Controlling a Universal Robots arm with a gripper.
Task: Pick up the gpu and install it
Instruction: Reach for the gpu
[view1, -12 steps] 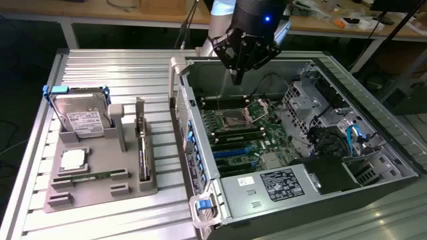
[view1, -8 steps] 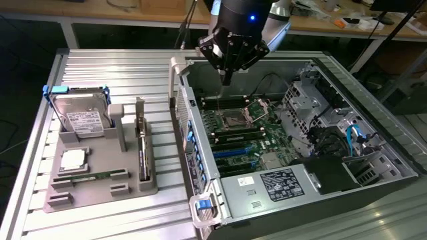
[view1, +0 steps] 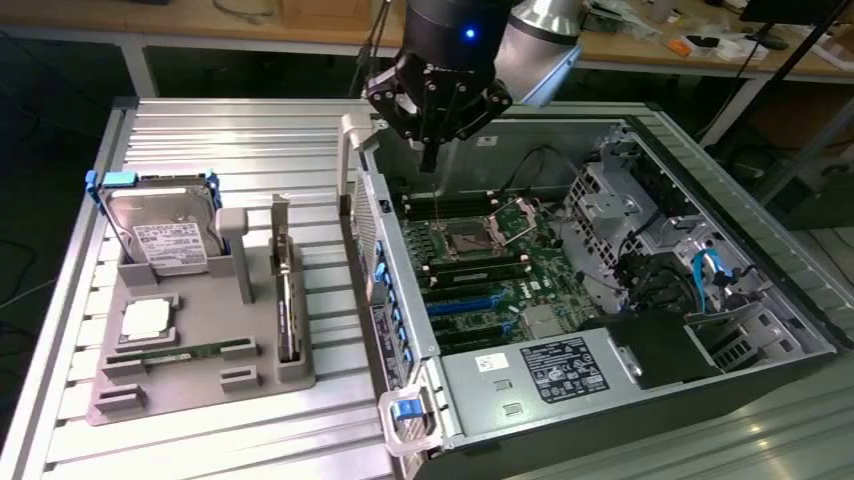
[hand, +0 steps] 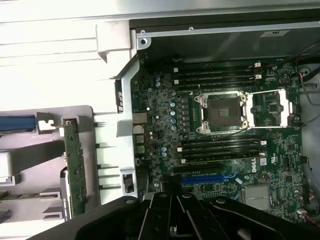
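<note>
The gpu (view1: 284, 300) stands on its long edge in a slot of the grey holder tray (view1: 200, 378), at the left-centre of the exterior view, with its silver bracket sticking up at the far end. Nothing grips it. Just beside it in the same tray, toward the exterior view's left, are a hard drive (view1: 163, 238) in a blue-handled frame, a square processor chip (view1: 144, 318) and a thin green memory stick (view1: 180, 352) lying flat. The tray sits on a ribbed aluminium table (view1: 227, 130). A short way from the tray's edge on the exterior view's right is an open computer case (view1: 667, 420), its motherboard (view1: 461, 262) laid bare and the processor socket (view1: 470, 238) standing open. The gripper (view1: 427, 160) hangs at the upper centre of the frame over the far end of the case, well apart from the card. Its jaws are pressed together into a single point and hold nothing.
</note>
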